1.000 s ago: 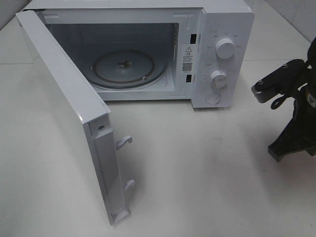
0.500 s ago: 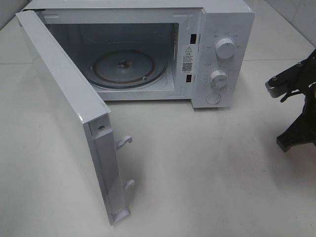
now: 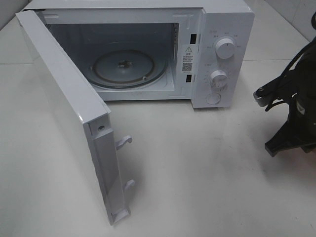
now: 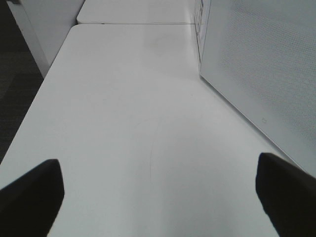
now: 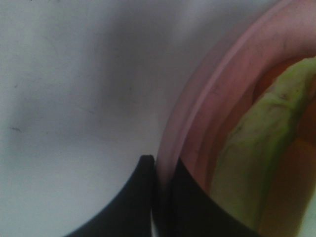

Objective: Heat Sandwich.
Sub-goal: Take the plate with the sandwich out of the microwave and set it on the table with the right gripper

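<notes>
In the right wrist view my right gripper (image 5: 160, 165) is shut on the rim of a round pink plate (image 5: 197, 108), one finger inside the rim and one outside. On the plate lies the sandwich (image 5: 256, 163); only green lettuce and an orange bit of it show. In the exterior high view just the right arm (image 3: 289, 108) and a bit of the plate appear at the right edge, while the sandwich is out of frame. My left gripper (image 4: 158, 197) is open with nothing between its fingers, low over the white table beside the microwave door (image 4: 261, 74).
The white microwave (image 3: 222, 29) stands at the back with its door (image 3: 64, 103) swung wide open toward the front left. Its glass turntable (image 3: 129, 66) is bare. Two knobs (image 3: 225, 48) sit on the right panel. White tabletop (image 3: 207, 168) spreads in front.
The right arm swung out toward the right edge, then came back left and slightly lower. The left gripper and the microwave have not moved.
</notes>
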You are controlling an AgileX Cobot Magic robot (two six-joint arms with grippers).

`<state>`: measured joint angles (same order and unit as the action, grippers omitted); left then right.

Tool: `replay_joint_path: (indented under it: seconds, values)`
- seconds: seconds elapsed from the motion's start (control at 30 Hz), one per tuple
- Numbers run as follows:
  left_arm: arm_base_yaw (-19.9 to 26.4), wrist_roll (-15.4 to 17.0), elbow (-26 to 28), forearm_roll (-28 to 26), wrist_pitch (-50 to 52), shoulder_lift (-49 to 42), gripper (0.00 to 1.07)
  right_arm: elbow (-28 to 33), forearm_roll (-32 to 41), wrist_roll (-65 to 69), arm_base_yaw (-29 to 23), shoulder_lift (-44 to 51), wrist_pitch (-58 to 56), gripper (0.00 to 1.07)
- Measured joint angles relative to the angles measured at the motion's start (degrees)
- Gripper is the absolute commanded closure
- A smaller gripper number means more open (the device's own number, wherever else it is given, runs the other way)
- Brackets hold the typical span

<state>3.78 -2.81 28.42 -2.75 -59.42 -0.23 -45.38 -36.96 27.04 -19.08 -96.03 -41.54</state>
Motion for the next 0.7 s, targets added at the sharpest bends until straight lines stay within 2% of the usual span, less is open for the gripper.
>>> replay_joint_path:
  seconds: [0.23,0.47,0.7]
  values:
    - [0.0,0.0,0.0,0.0,0.0,0.0,0.05,0.0,-1.78,2.29,0.0,-3.78,2.41,1.07]
    - [0.0,0.0,0.0,0.0,0.0,0.0,0.05,0.06,-6.53,8.02,0.0,-7.28,3.9,1.07]
    - [0.0,0.0,0.0,0.0,0.0,0.0,0.05,1.66,-9.0,12.89,0.8,-7.68,7.33,1.07]
